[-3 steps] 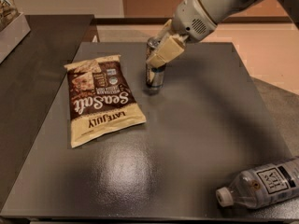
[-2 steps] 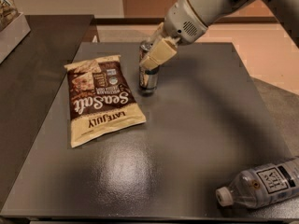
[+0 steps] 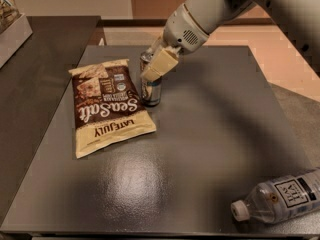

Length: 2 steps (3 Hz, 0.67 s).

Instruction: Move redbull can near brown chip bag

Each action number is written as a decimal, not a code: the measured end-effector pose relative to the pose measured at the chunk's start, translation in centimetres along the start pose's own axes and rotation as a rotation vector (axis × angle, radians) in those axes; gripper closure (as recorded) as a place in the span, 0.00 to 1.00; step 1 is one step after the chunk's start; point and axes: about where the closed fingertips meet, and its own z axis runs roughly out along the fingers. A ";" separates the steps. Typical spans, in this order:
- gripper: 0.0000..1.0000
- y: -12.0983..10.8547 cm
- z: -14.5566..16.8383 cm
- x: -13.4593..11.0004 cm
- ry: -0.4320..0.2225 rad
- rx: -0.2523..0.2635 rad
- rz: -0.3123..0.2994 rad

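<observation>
The redbull can point(image 3: 151, 92), slim, silver and dark blue, stands upright on the dark grey table point(image 3: 200, 149). It is right beside the right edge of the brown chip bag point(image 3: 107, 106), which lies flat with "Sea Salt" and "Late July" printed on it. My gripper point(image 3: 151, 70) comes down from the upper right and is opening around the can's upper half. A cream finger point(image 3: 159, 64) covers the front of the can. The other finger is hidden behind the can.
A clear plastic water bottle point(image 3: 282, 196) with a white cap lies on its side at the table's front right corner. A second dark counter point(image 3: 35, 69) stands to the left, with a pale box point(image 3: 12, 31) on its far end.
My gripper has carried the can to the left, from a gap away to right beside the chip bag's right edge. The bag and the bottle have not moved.
</observation>
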 end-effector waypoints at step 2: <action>0.36 0.4 1.4 0.5 0.018 0.000 -0.017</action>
